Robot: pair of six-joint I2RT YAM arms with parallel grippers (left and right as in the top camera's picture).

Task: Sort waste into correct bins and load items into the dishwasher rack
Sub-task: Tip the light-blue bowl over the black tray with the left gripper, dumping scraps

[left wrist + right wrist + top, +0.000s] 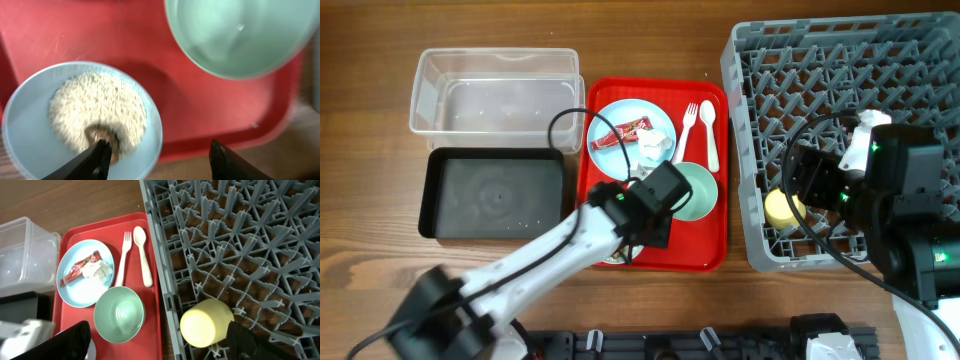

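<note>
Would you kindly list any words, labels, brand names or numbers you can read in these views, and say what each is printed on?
None can be read.
The red snack wrapper on the pale blue plate carries some light printing, but it is too small and blurred to make out in any view.
Nothing else in view shows lettering.
</note>
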